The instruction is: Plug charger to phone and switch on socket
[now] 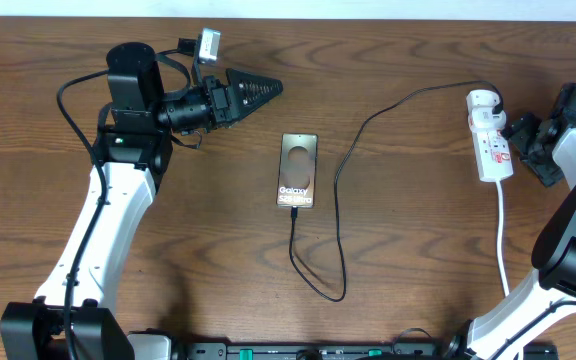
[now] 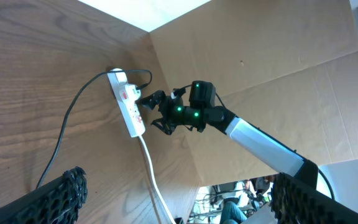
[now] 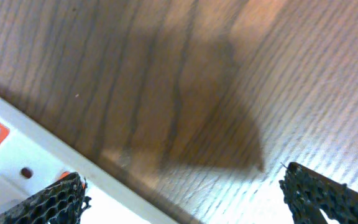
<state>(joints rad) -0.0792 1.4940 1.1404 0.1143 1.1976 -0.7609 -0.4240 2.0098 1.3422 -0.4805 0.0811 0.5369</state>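
The bronze-brown phone point(image 1: 299, 168) lies flat at the table's middle. The thin black charger cable point(image 1: 341, 200) meets the phone's near edge, loops toward me, then runs up and right to the far end of the white socket strip point(image 1: 492, 142). My right gripper point(image 1: 520, 140) is open just right of the strip, which fills the lower left of the right wrist view point(image 3: 23, 168) beside the open fingers point(image 3: 182, 180). My left gripper point(image 1: 266, 90) hangs above the table, up and left of the phone. It is open and empty point(image 2: 179, 182).
The strip's thick white cord point(image 1: 504, 235) runs toward the near table edge. The left wrist view shows the strip point(image 2: 128, 102), the black cable point(image 2: 64, 134), the white cord point(image 2: 151, 168) and my right arm point(image 2: 194, 112) against a cardboard wall point(image 2: 278, 68).
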